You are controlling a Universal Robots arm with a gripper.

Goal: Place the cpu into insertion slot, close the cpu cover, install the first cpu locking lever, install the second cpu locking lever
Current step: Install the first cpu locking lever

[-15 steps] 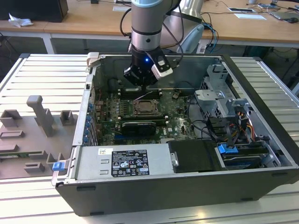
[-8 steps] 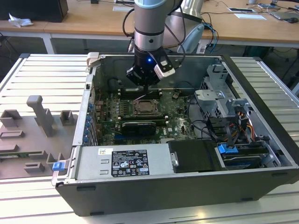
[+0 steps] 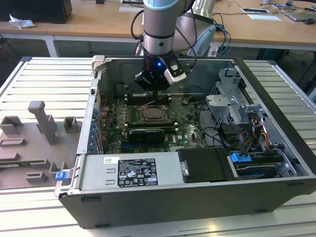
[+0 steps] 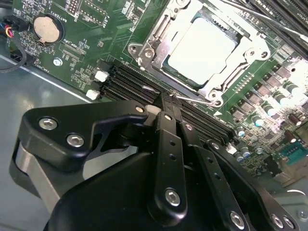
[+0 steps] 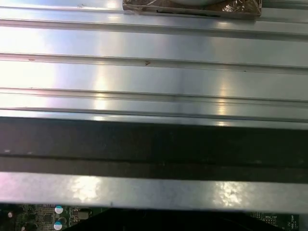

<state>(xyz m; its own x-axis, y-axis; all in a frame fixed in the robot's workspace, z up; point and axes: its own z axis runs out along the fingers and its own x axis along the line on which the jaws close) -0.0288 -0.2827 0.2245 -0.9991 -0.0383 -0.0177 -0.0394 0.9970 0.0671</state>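
Cpu (image 4: pixel 202 48) lies flat in the insertion slot (image 4: pixel 169 67), its pale top showing through the window of the cpu cover (image 4: pixel 154 36), which lies down over the slot; in the second wrist view the claw (image 4: pixel 166 98) is closed, its black fingers (image 4: pixel 166 144) pressed together, the tips at a corner of the slot and right beside a thin locking lever (image 4: pixel 195 99); whether they pinch that wire I cannot tell. A second thin rod (image 4: pixel 260 13) runs along the far side of the slot; memory slots (image 4: pixel 137 79) lie just beside the slot on the claw's side; a coin battery (image 4: pixel 47 29) sits well apart from it on the green board (image 4: pixel 96 29).

In the exterior view the slot with the cpu sits mid-board inside the open computer case (image 3: pixel 173 207), the claw (image 3: pixel 154 95) just above it under the arm (image 3: pixel 159 24); a labelled power supply (image 3: pixel 136 173) lies along the case wall nearest the camera, in front of the slot; a drive cage (image 3: pixel 232 103) and cables (image 3: pixel 247 133) stand to the exterior view's right of the slot.

The case rests on a slatted metal desk (image 3: pixel 44 79); to the exterior view's left of the slot, outside the case, a grey fixture tray (image 3: pixel 34 143) carries grey blocks; wooden desks (image 3: pixel 98 22) stand beyond the slot, behind the arm. In the first wrist view the slats (image 5: pixel 154 72) run past a dark case wall (image 5: pixel 154 144).

Around the slot the board is crowded; above the slot the case is open; bare slats lie outside the case walls on either side of the slot.
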